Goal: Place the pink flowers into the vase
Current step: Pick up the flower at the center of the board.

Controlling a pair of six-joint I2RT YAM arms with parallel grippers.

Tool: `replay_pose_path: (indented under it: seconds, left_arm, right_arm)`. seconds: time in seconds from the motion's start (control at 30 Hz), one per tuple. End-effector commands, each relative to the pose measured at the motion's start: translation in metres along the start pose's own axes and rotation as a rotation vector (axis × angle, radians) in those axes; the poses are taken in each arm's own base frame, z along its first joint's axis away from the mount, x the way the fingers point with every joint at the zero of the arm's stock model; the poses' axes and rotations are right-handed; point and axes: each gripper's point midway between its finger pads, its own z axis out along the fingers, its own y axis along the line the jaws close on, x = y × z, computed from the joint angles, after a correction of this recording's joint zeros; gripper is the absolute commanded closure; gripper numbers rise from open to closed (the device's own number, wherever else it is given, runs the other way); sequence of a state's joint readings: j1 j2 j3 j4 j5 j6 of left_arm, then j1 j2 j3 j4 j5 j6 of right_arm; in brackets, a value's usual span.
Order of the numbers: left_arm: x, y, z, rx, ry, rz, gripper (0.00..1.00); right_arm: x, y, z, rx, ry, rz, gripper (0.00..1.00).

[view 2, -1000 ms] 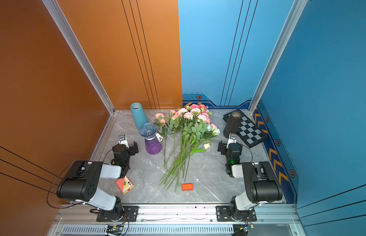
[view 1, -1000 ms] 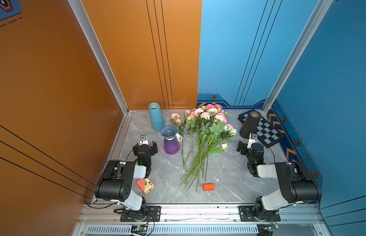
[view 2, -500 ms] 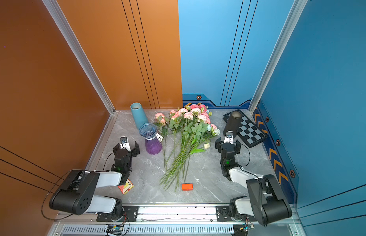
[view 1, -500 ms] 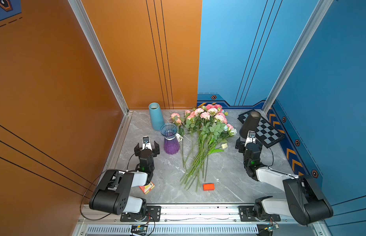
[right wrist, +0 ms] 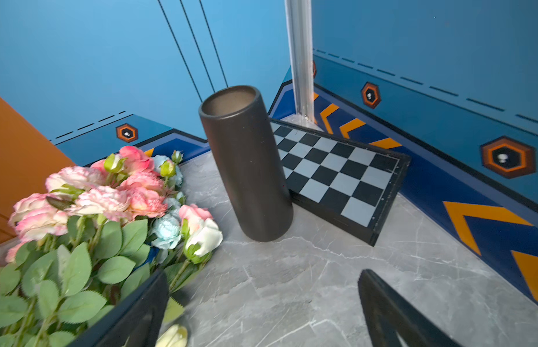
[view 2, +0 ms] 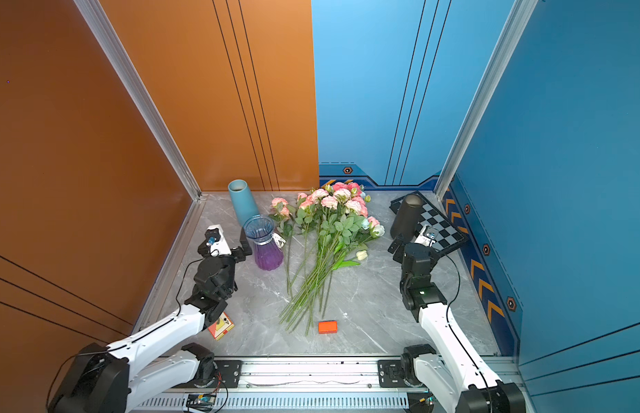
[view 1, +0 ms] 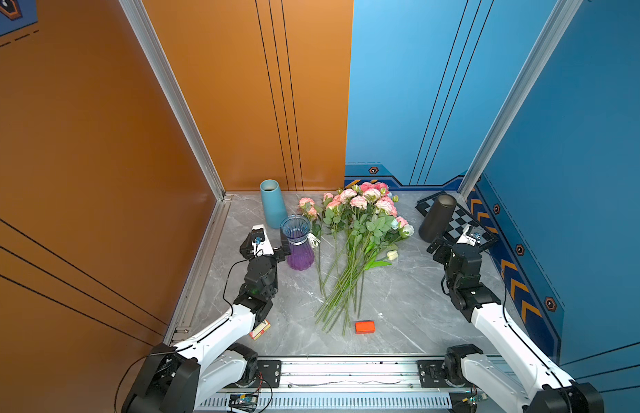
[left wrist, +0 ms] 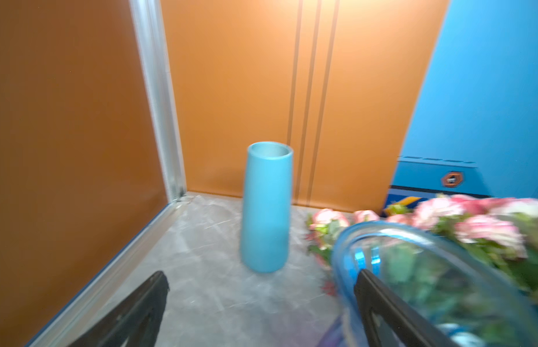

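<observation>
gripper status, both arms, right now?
Left gripper: open, holding nothing, beside the glass vase.
Right gripper: open, holding nothing, near the black cylinder.

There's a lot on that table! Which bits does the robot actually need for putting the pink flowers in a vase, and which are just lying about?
For the job:
- pink flowers, lying flat in the bunch
- purple glass vase, likeliest target, beside the open left gripper

Just lying about:
- blue vase and black vase, both empty, possible alternatives
- chessboard
- orange block
- card box
- white flowers
</observation>
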State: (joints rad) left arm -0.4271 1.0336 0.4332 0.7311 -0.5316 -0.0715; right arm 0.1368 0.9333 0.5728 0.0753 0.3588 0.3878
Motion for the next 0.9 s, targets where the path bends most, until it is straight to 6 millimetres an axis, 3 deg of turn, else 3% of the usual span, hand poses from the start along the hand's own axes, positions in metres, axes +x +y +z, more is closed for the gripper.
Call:
replay_pose_path:
  seconds: [0.0,0.07,0.43,0.7,0.87]
  left_arm:
    - [-0.010,-0.040,-0.008,0.190,0.100,-0.049,0.01]
    - [-0.026,-0.053,-0.014,0.254,0.116,-0.039,0.01]
    - [-0.085,-0.071,-0.052,0.388,0.128,0.011,0.01]
    - [-0.093,-0.094,-0.047,0.467,0.248,0.087,0.01]
    - [-0.094,-0.095,-0.040,0.427,0.292,-0.002,0.01]
  right_arm:
    - [0.024,0.017,-0.002,-0.065,0.180,-0.025,0.00]
    - [0.034,0.032,-0.001,-0.118,0.253,-0.046,0.00]
    - [0.096,0.132,0.002,-0.360,0.574,-0.123,0.00]
    - [0.127,0.182,0.018,-0.400,0.688,-0.129,0.04]
    - [0.141,0.202,0.031,-0.403,0.730,-0.120,0.10]
